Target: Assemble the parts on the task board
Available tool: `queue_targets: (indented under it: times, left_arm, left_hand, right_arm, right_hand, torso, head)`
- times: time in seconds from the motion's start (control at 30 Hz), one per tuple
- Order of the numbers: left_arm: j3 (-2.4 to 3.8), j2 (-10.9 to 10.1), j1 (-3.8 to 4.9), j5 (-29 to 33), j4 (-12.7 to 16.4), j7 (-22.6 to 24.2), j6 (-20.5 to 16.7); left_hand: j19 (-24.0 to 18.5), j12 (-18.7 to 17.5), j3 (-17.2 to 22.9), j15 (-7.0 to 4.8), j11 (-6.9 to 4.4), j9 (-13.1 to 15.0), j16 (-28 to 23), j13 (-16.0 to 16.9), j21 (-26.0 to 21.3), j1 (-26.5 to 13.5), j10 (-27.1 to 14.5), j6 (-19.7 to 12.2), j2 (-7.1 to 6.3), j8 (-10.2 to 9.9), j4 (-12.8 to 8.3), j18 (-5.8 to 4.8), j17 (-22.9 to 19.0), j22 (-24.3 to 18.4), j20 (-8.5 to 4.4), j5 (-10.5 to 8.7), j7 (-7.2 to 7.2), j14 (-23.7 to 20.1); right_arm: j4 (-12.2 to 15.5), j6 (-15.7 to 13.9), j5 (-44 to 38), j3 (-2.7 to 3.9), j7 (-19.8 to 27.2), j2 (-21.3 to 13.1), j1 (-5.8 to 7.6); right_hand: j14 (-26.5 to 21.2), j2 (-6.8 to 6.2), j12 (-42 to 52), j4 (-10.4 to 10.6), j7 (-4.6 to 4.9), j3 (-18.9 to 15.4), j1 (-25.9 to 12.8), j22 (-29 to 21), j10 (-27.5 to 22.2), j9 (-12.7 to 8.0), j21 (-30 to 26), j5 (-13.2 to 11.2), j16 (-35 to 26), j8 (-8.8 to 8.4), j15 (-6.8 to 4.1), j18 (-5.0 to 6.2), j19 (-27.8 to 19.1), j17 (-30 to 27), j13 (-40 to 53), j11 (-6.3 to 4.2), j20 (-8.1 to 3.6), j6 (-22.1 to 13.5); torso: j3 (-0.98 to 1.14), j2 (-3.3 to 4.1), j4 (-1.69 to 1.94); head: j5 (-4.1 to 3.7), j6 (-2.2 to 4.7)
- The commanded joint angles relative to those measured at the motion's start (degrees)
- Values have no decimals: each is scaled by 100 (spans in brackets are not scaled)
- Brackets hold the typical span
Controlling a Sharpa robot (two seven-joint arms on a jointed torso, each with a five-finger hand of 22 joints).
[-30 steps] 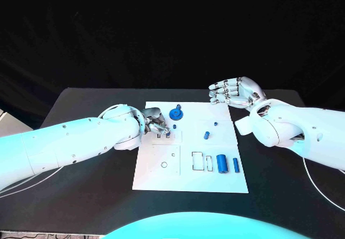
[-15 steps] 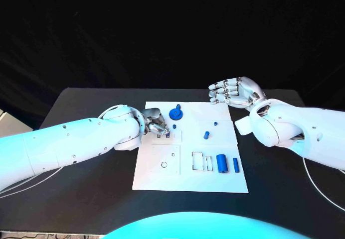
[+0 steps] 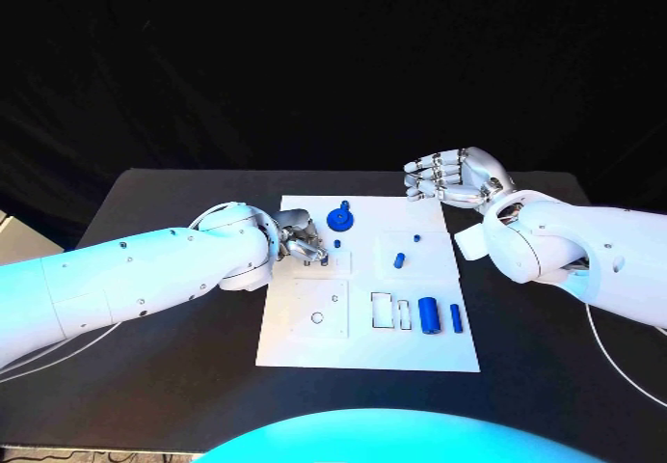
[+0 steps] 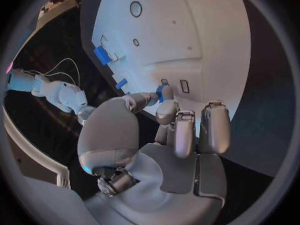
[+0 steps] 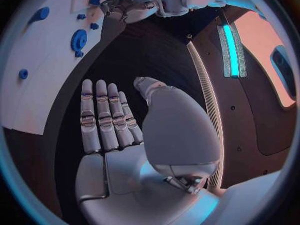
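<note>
The left hand (image 3: 299, 239) pinches a small, light, stiff blue plastic peg (image 4: 161, 91) by its sides over the white task board (image 3: 368, 352), while the right hand (image 3: 452, 178) hangs empty with fingers apart.

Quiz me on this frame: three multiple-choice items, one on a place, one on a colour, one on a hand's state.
1. Where does the gear lie on the task board?
A. far end
B. near end
C. off the board

2. What colour is the gear?
A. red
B. blue
C. grey

3. What is the right hand doing?
A. gripping the gear
B. pressing the board
C. holding nothing, fingers apart

Answers: 1 A, it sits by the board's far edge. 2 B, it is plainly blue. 3 C, the right wrist view shows an empty palm above the black table.
</note>
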Motion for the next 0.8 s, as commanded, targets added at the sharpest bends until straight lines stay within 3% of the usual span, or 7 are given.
queue_targets:
  times: [0.03,0.8]
  left_arm:
    - [-4,-11,-7,109,34,-26,176]
    - [-4,-76,-16,408,102,-31,-104]
  left_hand:
    - [44,19,1021,-45,14,-9,32,9,17,40,36,15,-11,-30,-996,-43,1482,4,2,20,-35,599]
    - [47,24,1018,-47,12,-20,29,23,20,47,50,34,-18,-46,-986,-44,1476,10,1,29,-37,598]
  right_arm:
    - [2,90,-46,1,58,3,-5]
    - [-1,91,-46,1,60,5,-16]
  right_hand:
    - [15,11,-38,-4,46,-38,-76,-7,40,-5,-7,37,-19,-31,44,83,-8,-5,-3,10,19,12]
    - [15,11,-38,-4,46,-38,-76,-7,40,-5,-7,37,-19,-31,44,83,-8,-5,-3,10,19,12]
  torso:
    - [-4,1,-1]
    - [-2,0,0]
  head:
    - [7,-4]
    - [3,8]
